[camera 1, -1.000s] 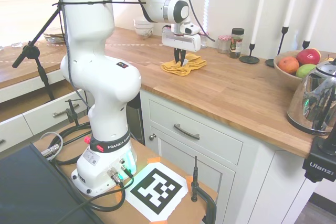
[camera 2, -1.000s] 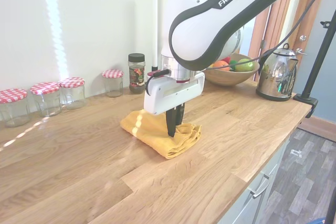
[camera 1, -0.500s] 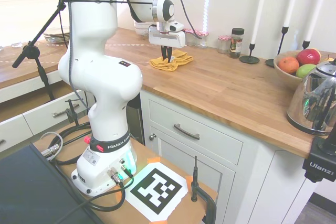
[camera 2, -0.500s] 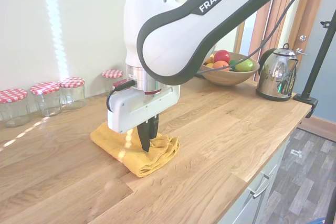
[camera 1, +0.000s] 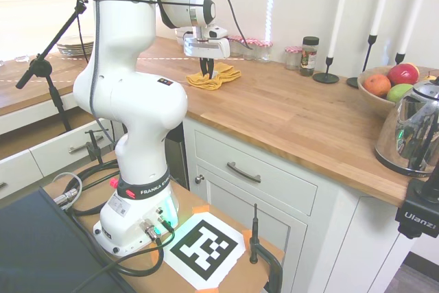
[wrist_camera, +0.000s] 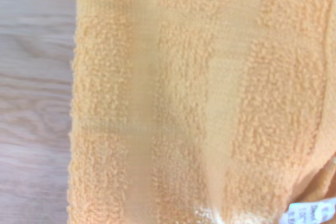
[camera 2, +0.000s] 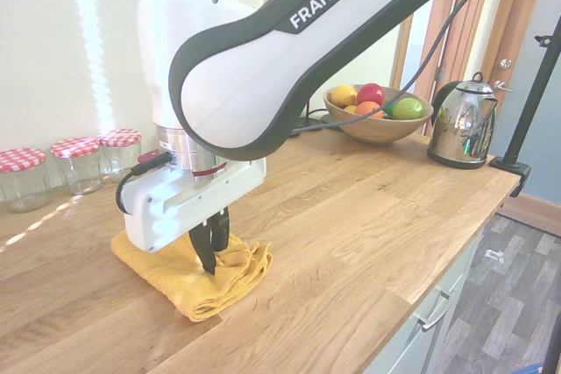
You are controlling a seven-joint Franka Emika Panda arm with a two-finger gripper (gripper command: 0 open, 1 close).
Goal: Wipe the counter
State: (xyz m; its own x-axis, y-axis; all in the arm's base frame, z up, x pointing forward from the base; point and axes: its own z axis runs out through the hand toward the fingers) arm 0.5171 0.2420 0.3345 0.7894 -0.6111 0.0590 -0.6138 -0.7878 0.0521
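The counter (camera 1: 295, 111) is a long brown wooden top over white cabinets, also seen in the second exterior view (camera 2: 351, 208). A crumpled yellow towel (camera 1: 218, 75) lies on it toward its far left end. My gripper (camera 1: 206, 72) points straight down with its dark fingers shut on the towel (camera 2: 230, 273), pressing it onto the wood. From the other side the gripper (camera 2: 210, 260) pinches a bunched fold of the cloth. The wrist view is filled with the towel's terry weave (wrist_camera: 199, 98), with a strip of counter (wrist_camera: 31, 103) beside it.
Glass jars with red checked lids (camera 2: 70, 159) line the wall behind the towel. Further along stand a spice jar (camera 1: 309, 55), tall candlesticks (camera 1: 333, 32), a fruit bowl (camera 1: 387, 84) and a steel kettle (camera 1: 415, 128). Stacked bowls (camera 1: 187, 36) sit behind the gripper.
The gripper has dragged the towel along the counter, away from the fruit bowl and toward the jars' end. The towel has stayed pinched throughout.
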